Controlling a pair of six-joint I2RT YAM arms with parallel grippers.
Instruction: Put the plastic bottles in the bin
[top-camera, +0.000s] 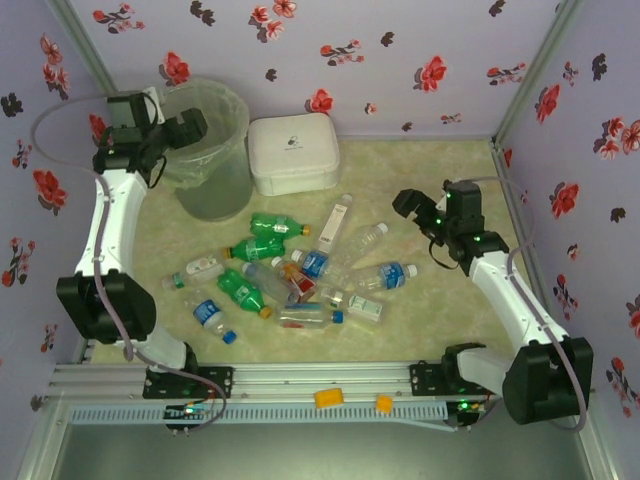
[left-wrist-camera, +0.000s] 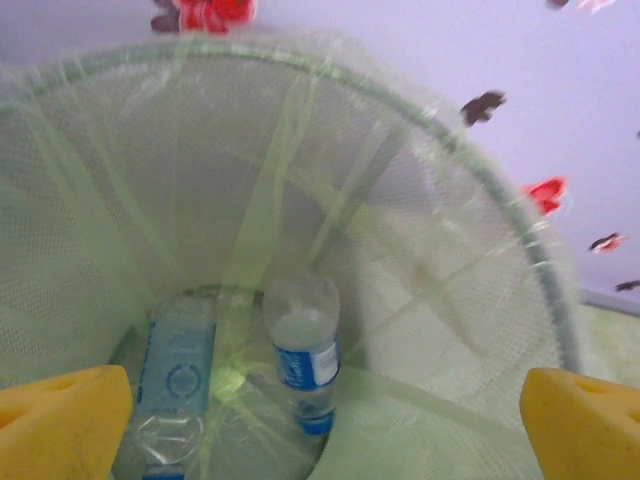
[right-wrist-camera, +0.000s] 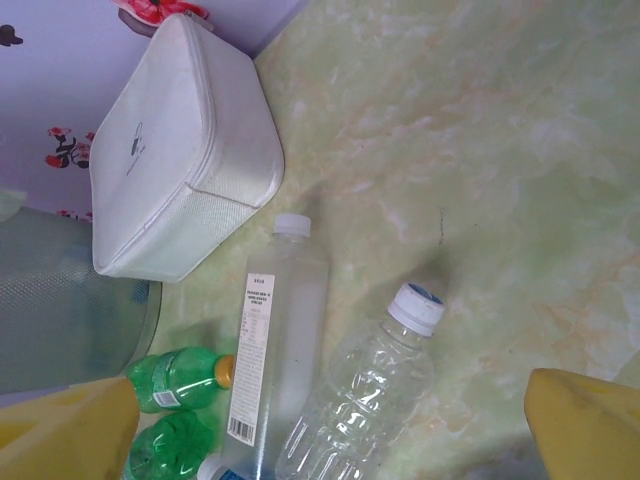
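Yellow pads (left-wrist-camera: 62, 420) of the left gripper (left-wrist-camera: 325, 425) stand wide apart with nothing between them, hanging directly above the mouth of the bin (left-wrist-camera: 450, 140). Down at the bottom of the bin lie two clear bottles, one flat (left-wrist-camera: 175, 375) and one with a blue label (left-wrist-camera: 303, 350) leaning on its cap. By the look of it, the dropping step on this side is done. The left arm's next move would be to lift clear of the bin and swing to the right of it for another bottle. Right of the bin and nearer the arms, about a dozen plastic bottles (top-camera: 290, 280) lie scattered on the desk (top-camera: 430, 170), green ones and clear ones mixed. A white box (top-camera: 292, 152) sits just beside the bin. Farther right of the bin, the right gripper (top-camera: 415, 212) hovers over the edge of that pile, its pads (right-wrist-camera: 590, 420) also spread and empty. Below it lie a tall clear bottle (right-wrist-camera: 275, 360) and a ribbed clear one (right-wrist-camera: 365, 390) side by side. Picking either likely calls for lowering straight down and closing across the body, since they lie close enough to be nudged.
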